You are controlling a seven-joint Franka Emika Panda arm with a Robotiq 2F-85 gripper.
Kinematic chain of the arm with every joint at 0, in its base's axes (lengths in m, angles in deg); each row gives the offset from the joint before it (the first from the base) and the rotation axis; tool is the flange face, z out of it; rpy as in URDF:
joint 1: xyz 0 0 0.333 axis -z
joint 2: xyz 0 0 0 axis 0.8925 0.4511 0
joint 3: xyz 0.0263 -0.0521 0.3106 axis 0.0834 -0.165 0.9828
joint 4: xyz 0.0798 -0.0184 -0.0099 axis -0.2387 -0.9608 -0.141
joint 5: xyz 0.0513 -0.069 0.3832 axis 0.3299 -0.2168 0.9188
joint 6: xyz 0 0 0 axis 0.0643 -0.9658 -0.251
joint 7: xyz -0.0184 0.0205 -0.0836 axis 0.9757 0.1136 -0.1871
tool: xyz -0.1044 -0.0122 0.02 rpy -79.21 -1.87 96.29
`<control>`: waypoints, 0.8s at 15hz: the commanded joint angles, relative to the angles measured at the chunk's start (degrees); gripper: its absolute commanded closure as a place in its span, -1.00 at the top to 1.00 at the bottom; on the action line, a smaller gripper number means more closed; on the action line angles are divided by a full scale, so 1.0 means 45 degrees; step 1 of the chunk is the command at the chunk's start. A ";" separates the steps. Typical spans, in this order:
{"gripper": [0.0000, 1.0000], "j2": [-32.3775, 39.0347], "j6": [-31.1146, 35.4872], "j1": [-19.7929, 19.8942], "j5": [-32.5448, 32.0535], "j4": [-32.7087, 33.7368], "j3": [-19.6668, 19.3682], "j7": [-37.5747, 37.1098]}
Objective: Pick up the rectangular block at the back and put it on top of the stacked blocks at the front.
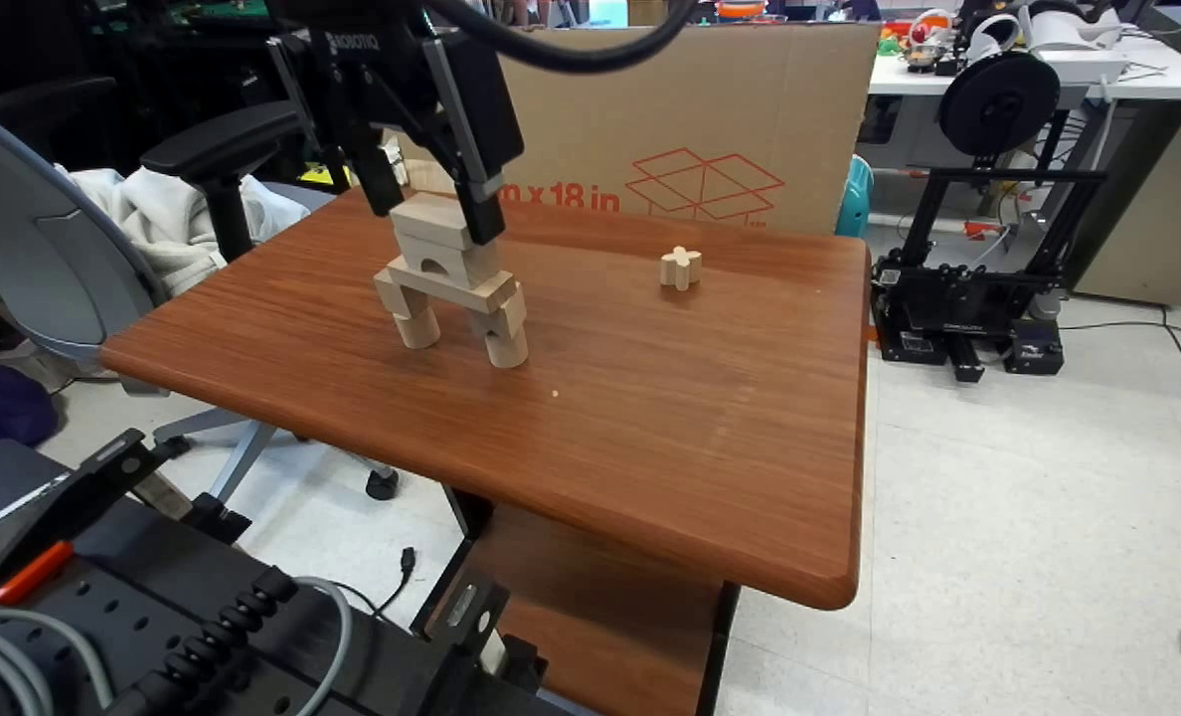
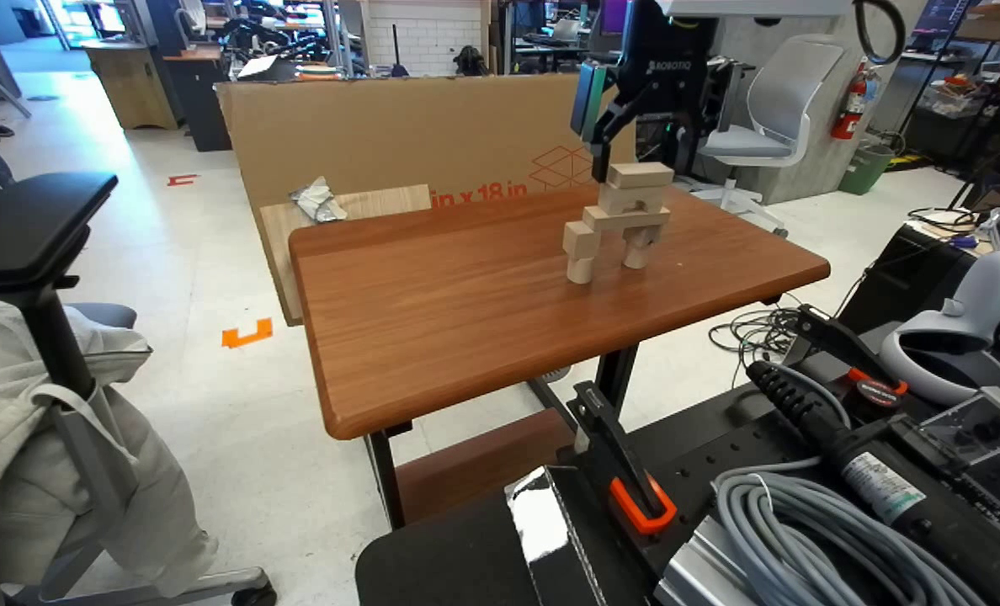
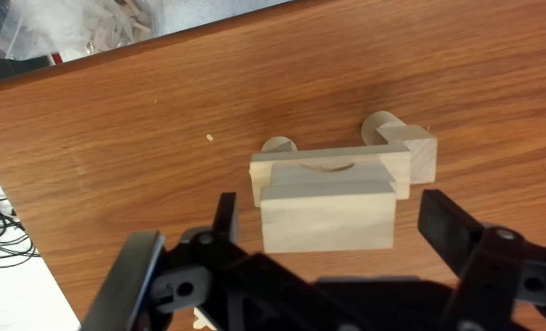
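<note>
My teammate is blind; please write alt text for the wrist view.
An open gripper straddles a rectangular block atop stacked wooden blocks, a gap at each end. Below is a brown table; a clear plastic bag shows at top left.

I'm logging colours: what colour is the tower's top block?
The top block is pale, natural-looking wood, clearest in the wrist view.
</note>
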 commanded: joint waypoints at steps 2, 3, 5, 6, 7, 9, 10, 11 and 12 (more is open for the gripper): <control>1.00 -0.0432 -0.0050 -0.0027 0.0042 -0.0031 -0.0077 0.0124; 1.00 -0.0978 -0.0324 -0.0008 0.0063 -0.0226 -0.0087 0.0138; 1.00 -0.2055 -0.1028 0.0084 0.0260 -0.0516 -0.0048 0.0337; 1.00 -0.2518 -0.1393 0.0144 0.0376 -0.0570 -0.0024 0.0440; 1.00 -0.3048 -0.2053 0.0223 0.0609 -0.0567 0.0028 0.0735; 1.00 -0.3732 -0.3599 0.0338 0.1245 -0.0296 0.0014 0.1636; 1.00 -0.3955 -0.4221 0.0387 0.1620 -0.0196 -0.0064 0.2173; 1.00 -0.4082 -0.4814 0.0470 0.1868 -0.0083 -0.0180 0.2585; 1.00 -0.3566 -0.3916 0.0395 0.1351 -0.0044 0.0058 0.1682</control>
